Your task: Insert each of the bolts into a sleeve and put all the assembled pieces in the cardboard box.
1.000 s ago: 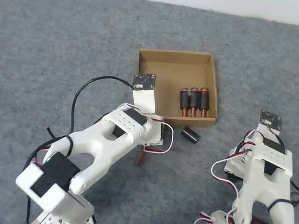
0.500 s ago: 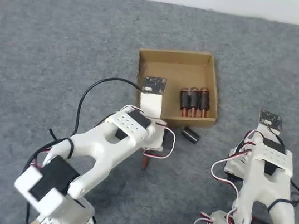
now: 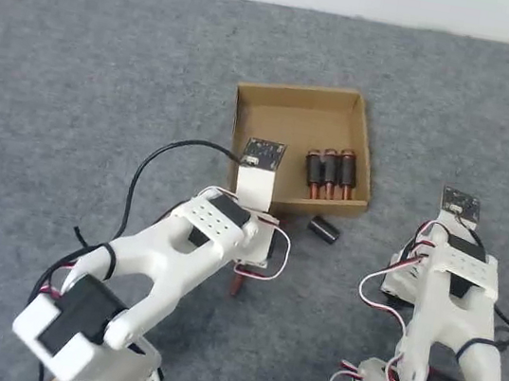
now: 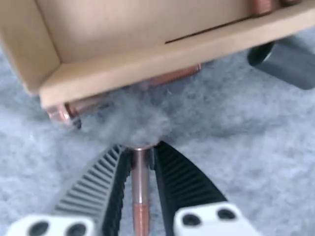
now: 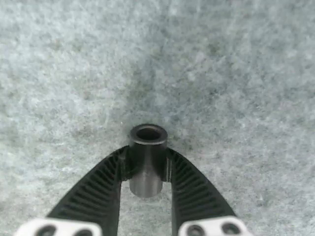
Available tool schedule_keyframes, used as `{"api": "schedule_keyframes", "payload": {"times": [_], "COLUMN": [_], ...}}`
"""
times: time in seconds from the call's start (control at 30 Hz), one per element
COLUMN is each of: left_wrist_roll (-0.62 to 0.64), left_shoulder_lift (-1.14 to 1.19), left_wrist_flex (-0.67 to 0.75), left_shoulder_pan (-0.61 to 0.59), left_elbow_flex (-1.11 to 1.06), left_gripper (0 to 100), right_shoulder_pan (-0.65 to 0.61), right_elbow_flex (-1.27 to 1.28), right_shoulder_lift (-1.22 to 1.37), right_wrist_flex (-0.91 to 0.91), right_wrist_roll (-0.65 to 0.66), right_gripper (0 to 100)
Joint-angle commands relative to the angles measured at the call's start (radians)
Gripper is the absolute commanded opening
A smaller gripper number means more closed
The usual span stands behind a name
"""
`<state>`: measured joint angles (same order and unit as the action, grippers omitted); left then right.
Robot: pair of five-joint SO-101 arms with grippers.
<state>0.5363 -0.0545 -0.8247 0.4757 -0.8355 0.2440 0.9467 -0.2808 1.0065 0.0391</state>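
Item 1: L gripper (image 4: 140,150), clamped on a copper bolt (image 4: 140,189). Bolt lies lengthwise betw. the fingers, front end about level with the tips, prob. so it can be pushed straight into a bore. Sits low over the carpet (image 3: 80,78), just short of the near wall of the box (image 3: 292,134). Item 2: R gripper (image 5: 146,158), clamped on a black sleeve (image 5: 146,172), open bore at the far end, prob. held ready as the bolt's mate; well apart from L arm. Item 3: three finished pieces (image 3: 329,173), side by side in the box by its near wall. Item 4: spare sleeve (image 3: 325,228), on carpet just outside the box. Item 5: second bolt (image 4: 63,114), on carpet against the box's outer wall. Unclear: second bolt blurred, mid-length hard to follow; held bolt's rear end cut off at frame edge; can't tell if its front end is head or thread.
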Motion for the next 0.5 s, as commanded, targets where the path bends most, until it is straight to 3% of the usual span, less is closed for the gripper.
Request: {"api": "schedule_keyframes", "payload": {"times": [0.0,0.23,0.47], "left_wrist_roll": [-0.012,-0.009,-0.014], "left_shoulder_lift": [-0.058,-0.058,-0.046], "left_wrist_flex": [0.023,0.021,0.031], "left_shoulder_pan": [0.006,0.005,0.003], "left_elbow_flex": [-0.001,-0.035,-0.041], "left_gripper": [5,22,10], "right_shoulder_pan": [0.004,0.004,0.004], "right_elbow_flex": [-0.005,-0.005,-0.005], "right_shoulder_lift": [-0.059,-0.059,-0.059], "right_wrist_flex": [-0.002,-0.002,-0.002], "right_wrist_roll": [0.012,0.012,0.014], "right_gripper": [0.6,0.6,0.6]}}
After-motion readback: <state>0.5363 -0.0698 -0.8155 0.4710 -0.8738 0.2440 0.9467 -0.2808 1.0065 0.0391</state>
